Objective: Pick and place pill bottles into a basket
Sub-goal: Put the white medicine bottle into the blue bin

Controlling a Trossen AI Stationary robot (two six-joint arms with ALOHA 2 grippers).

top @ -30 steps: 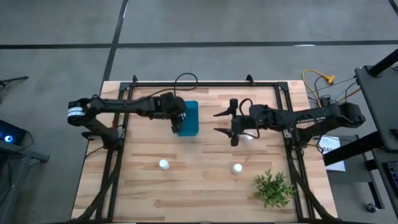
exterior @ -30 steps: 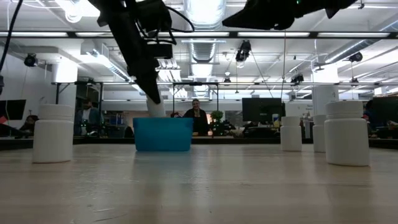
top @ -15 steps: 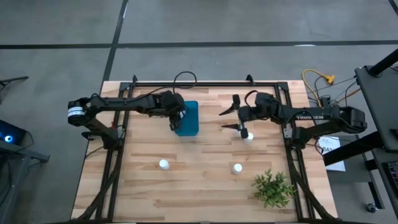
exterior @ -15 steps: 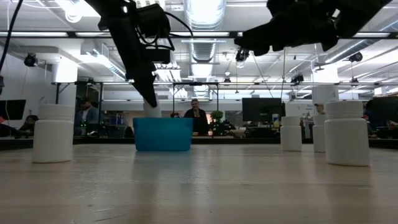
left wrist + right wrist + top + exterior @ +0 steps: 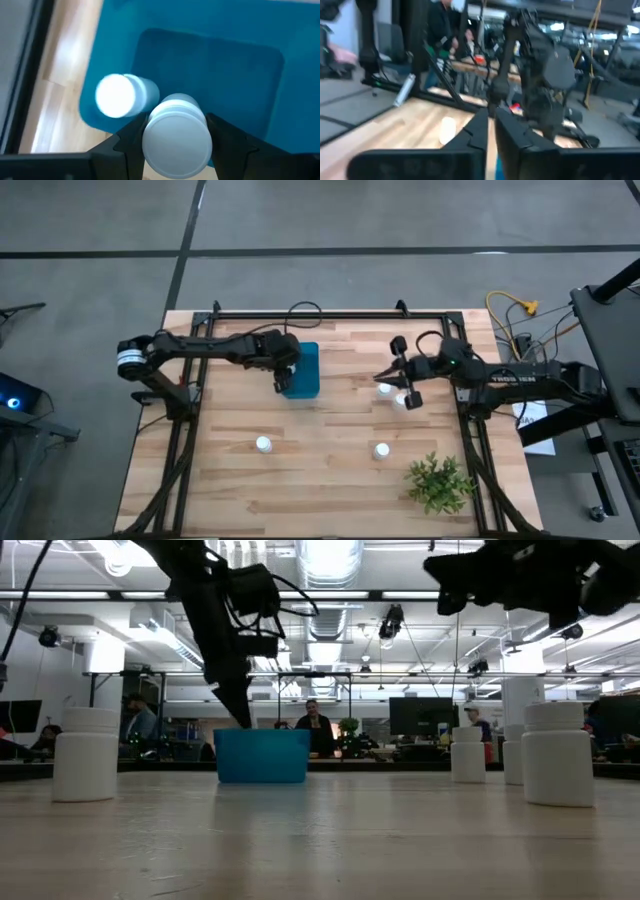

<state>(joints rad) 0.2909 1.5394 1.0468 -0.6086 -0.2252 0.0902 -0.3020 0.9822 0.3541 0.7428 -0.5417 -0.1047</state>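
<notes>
— Where is the left gripper (image 5: 176, 142)?

— Over the blue basket (image 5: 303, 370), at its near-left corner. Its fingers pinch a white pill bottle (image 5: 175, 137) by the cap end. A second bottle (image 5: 122, 95) stands upright in the basket, just beyond and beside the held one.

— And the right gripper (image 5: 491, 131)?

— Raised above the table (image 5: 320, 470), fingers pressed together, holding nothing. Two bottles (image 5: 385, 389) stand just beside it on the wood.

— Any others?

— Two more: one (image 5: 263, 445) nearer the front below the left gripper, one (image 5: 381, 450) below the right gripper, close to a small green plant (image 5: 438, 483). In the low view the basket (image 5: 262, 756) sits mid-table beneath the left arm.
</notes>
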